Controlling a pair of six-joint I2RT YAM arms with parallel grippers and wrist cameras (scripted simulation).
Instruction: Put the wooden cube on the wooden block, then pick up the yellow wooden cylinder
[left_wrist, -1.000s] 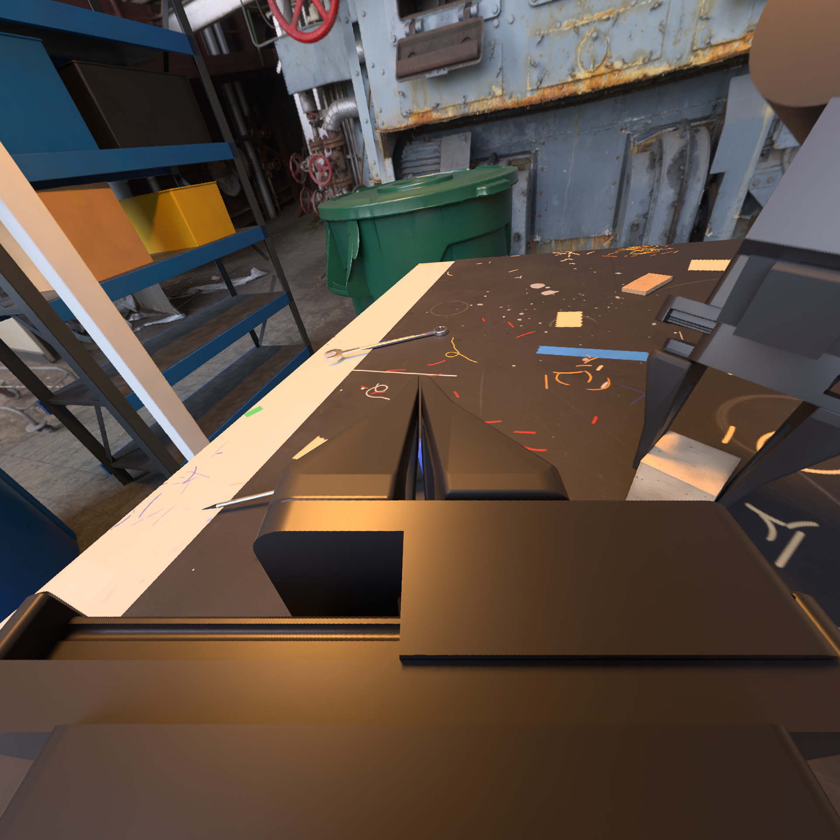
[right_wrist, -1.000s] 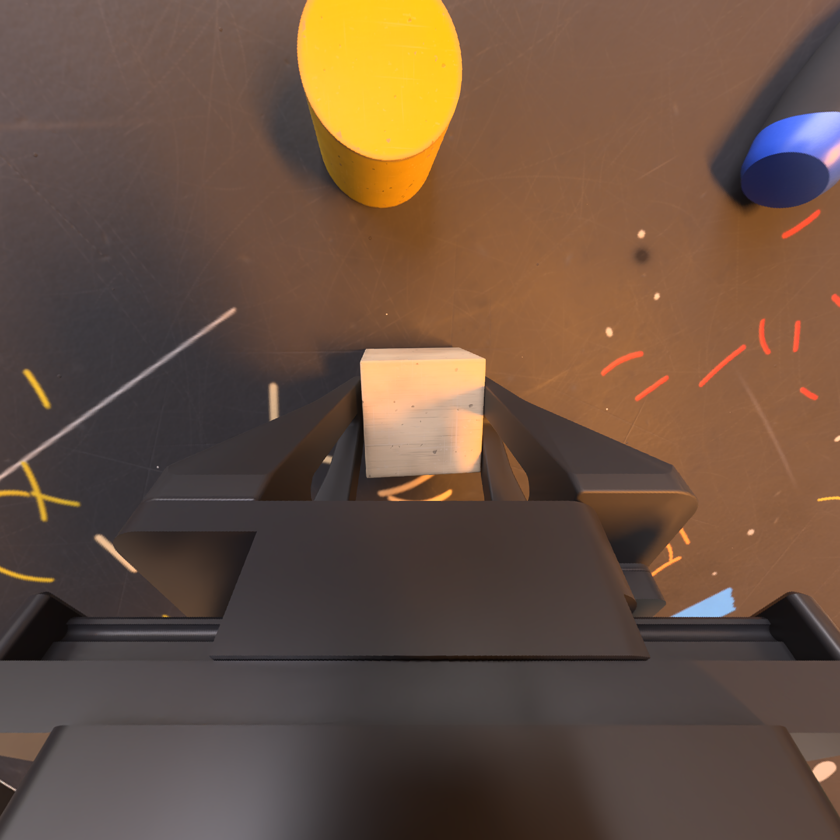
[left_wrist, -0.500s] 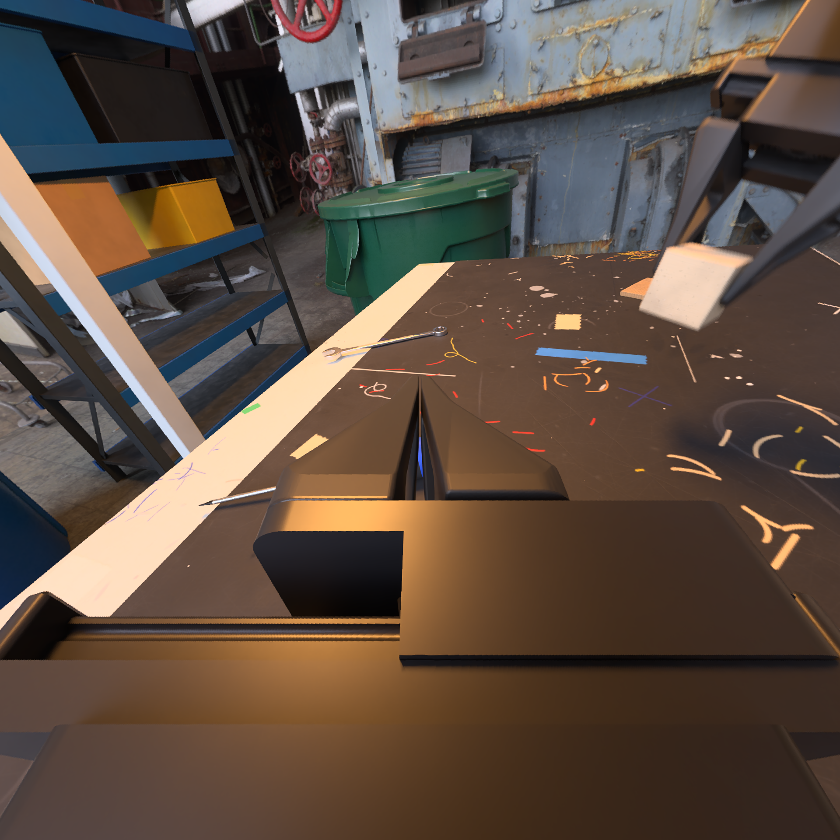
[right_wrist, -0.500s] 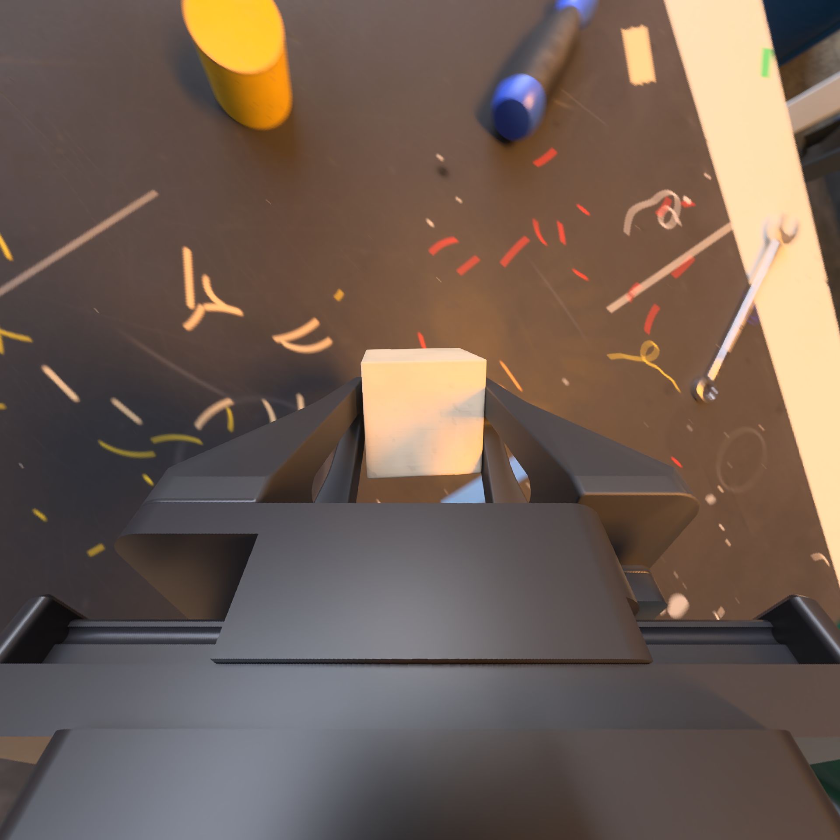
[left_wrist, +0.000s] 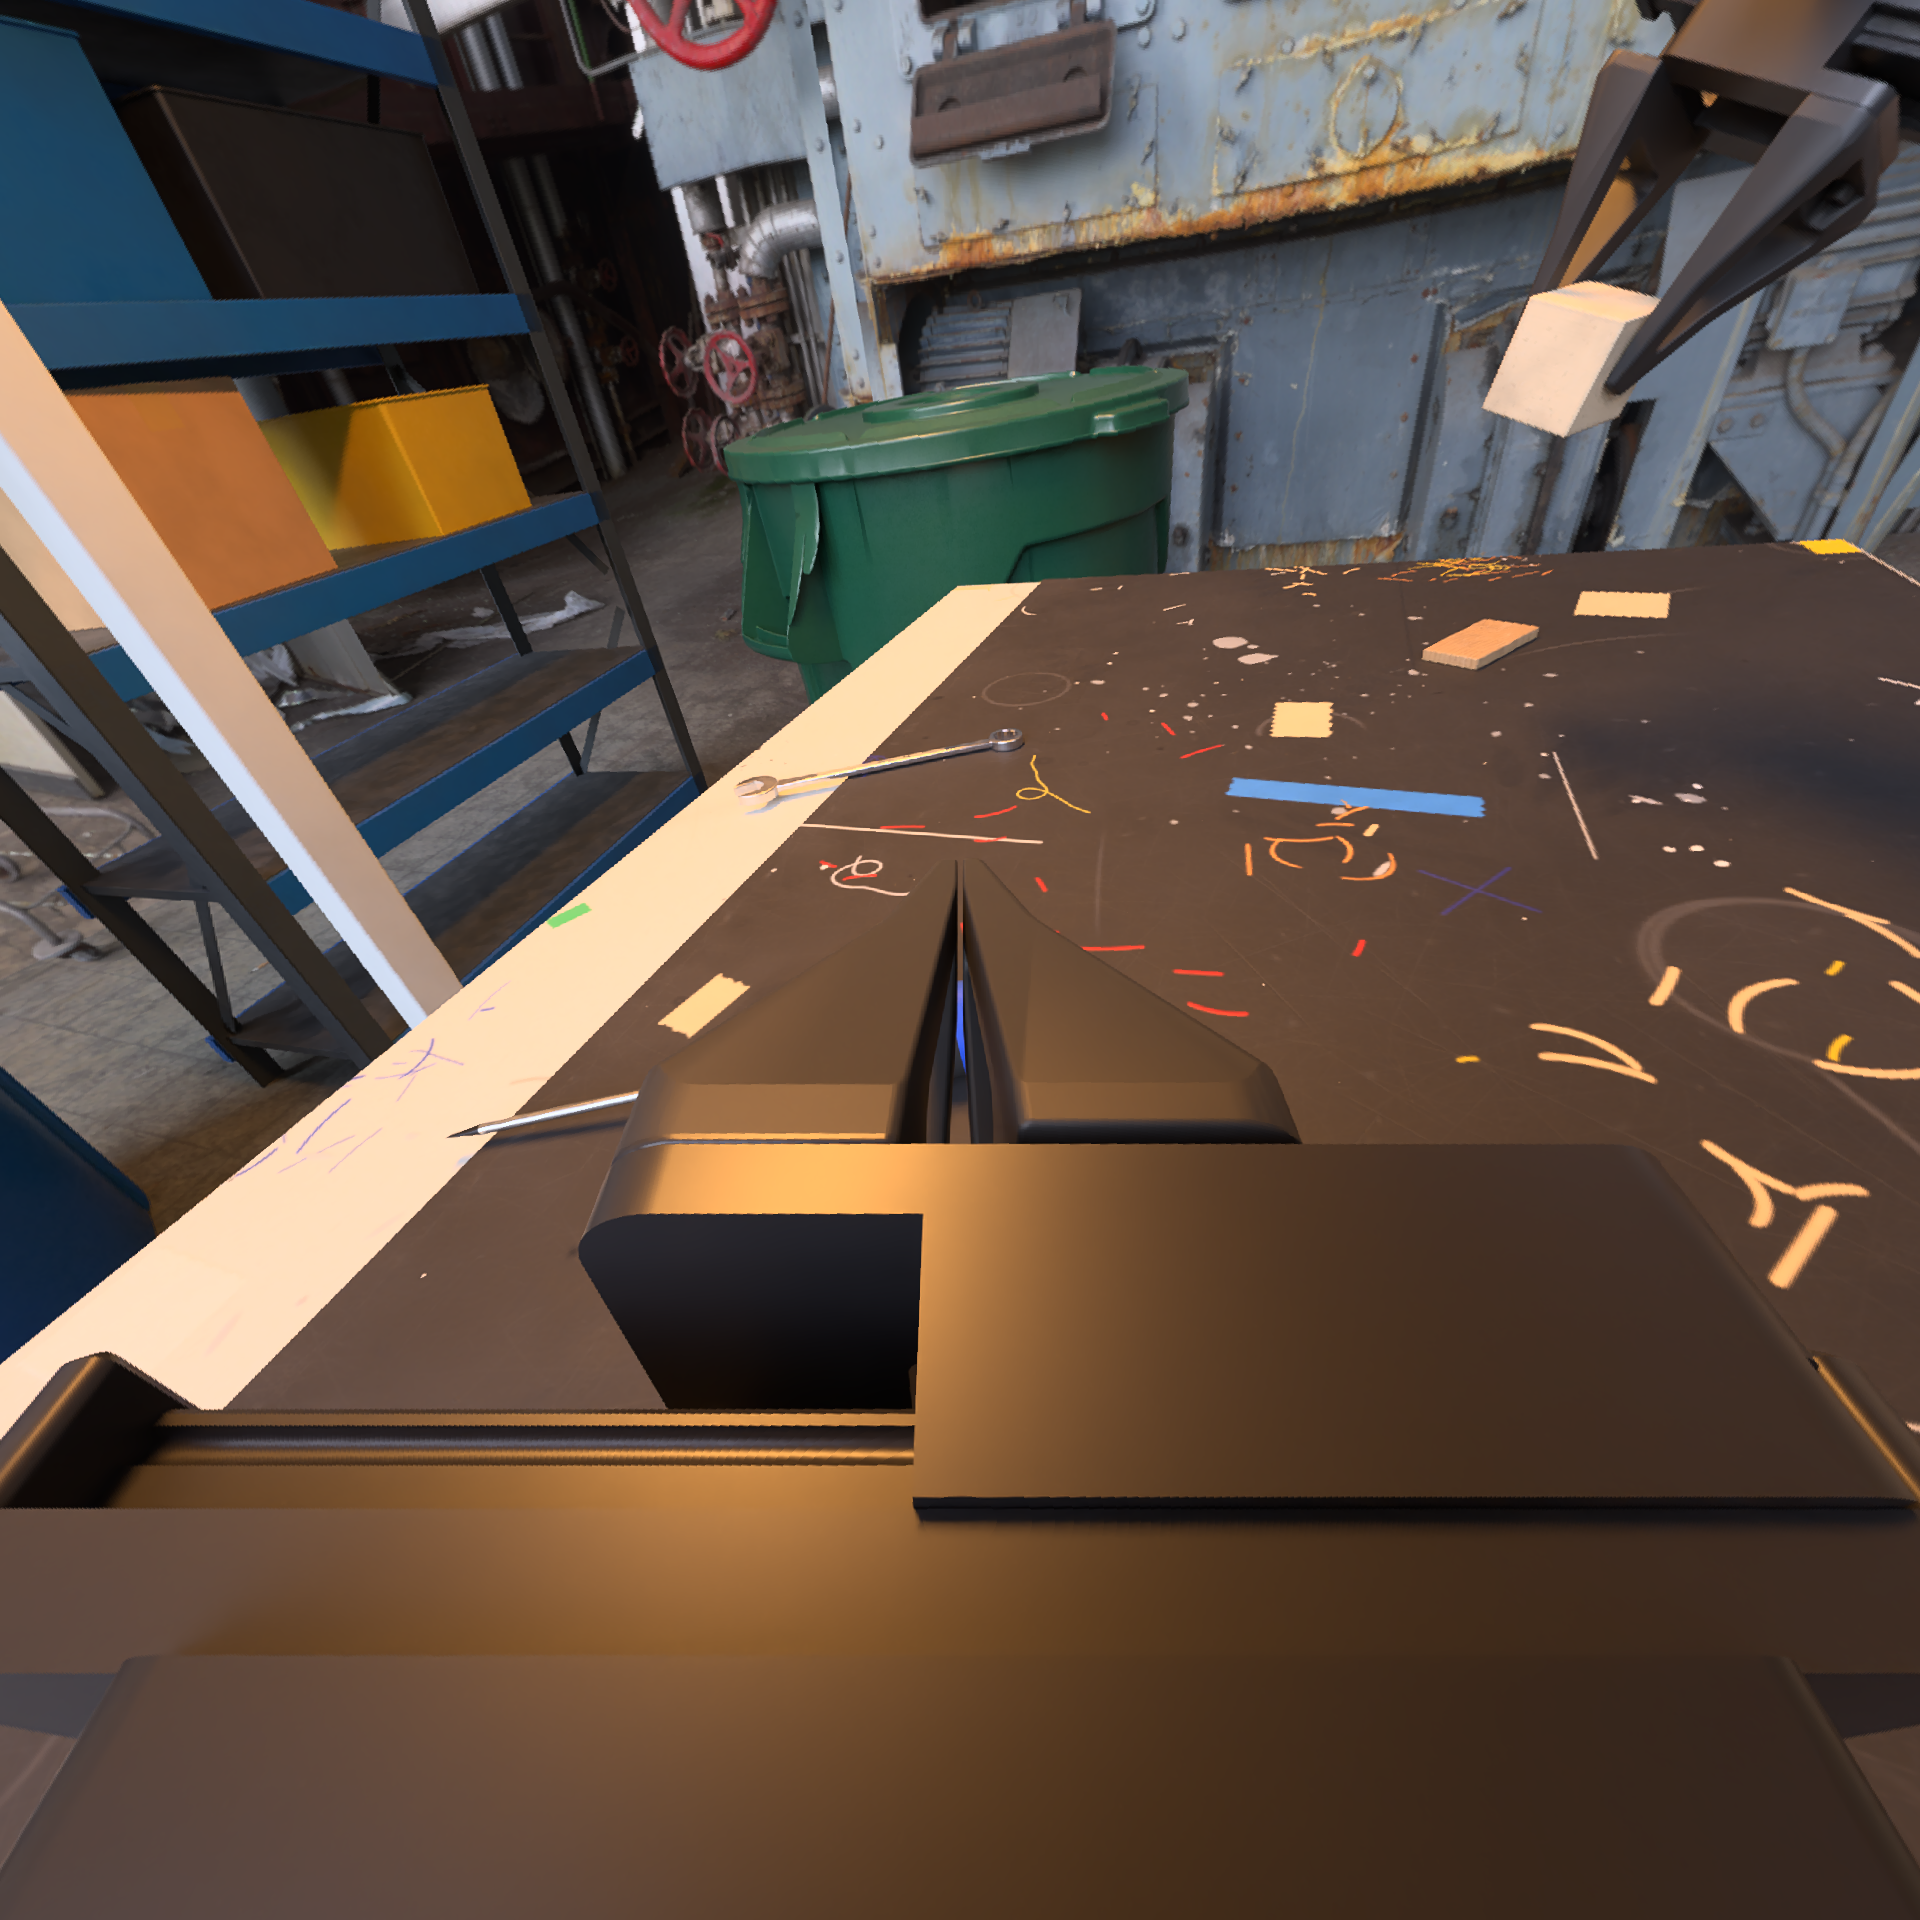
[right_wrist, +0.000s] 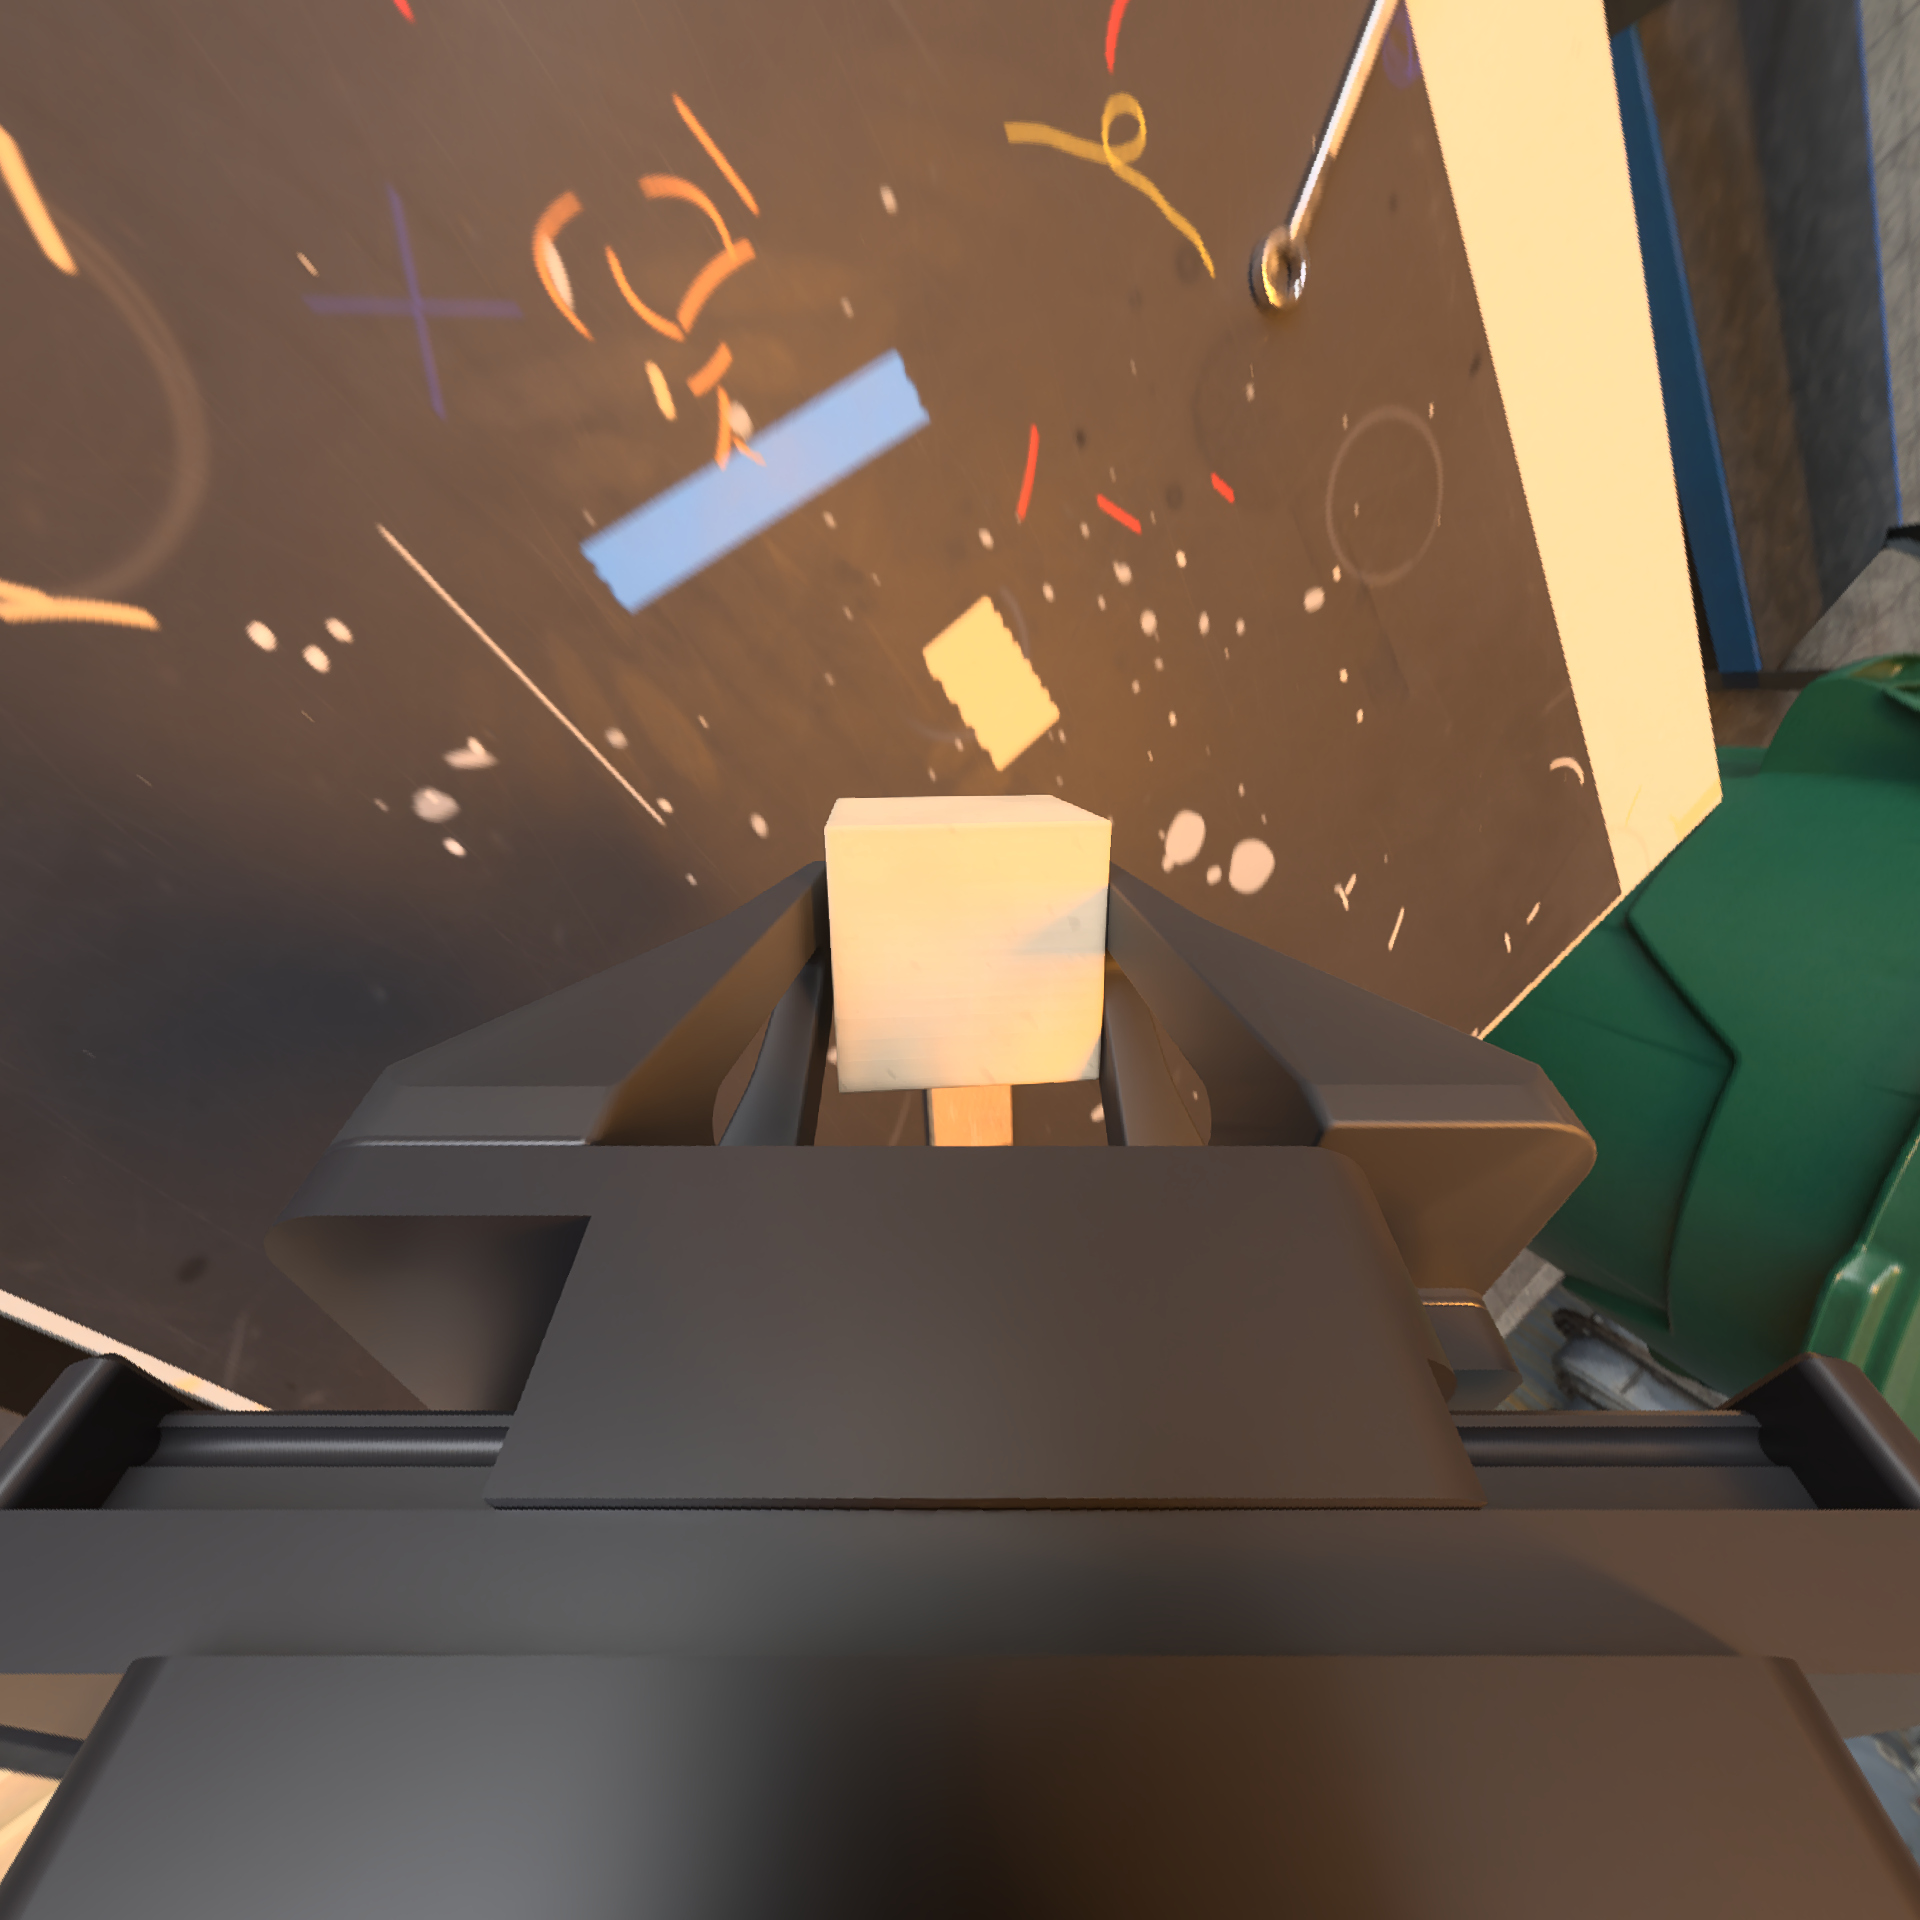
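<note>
My right gripper is shut on the pale wooden cube and holds it high above the dark table. In the left wrist view the same cube hangs in that gripper at the upper right. The flat wooden block lies on the far part of the table; in the right wrist view a sliver of the block shows just under the cube. My left gripper is shut and empty, low over the table. The yellow cylinder is out of view.
A wrench lies near the table's pale left edge, and also shows in the right wrist view. A green bin stands past the table's far corner. Blue shelving stands to the left. A thin metal pin lies by my left gripper.
My right gripper has carried the cube up and away across the table toward the far side. The yellow cylinder and blue marker have left its view. My left gripper has not moved.
</note>
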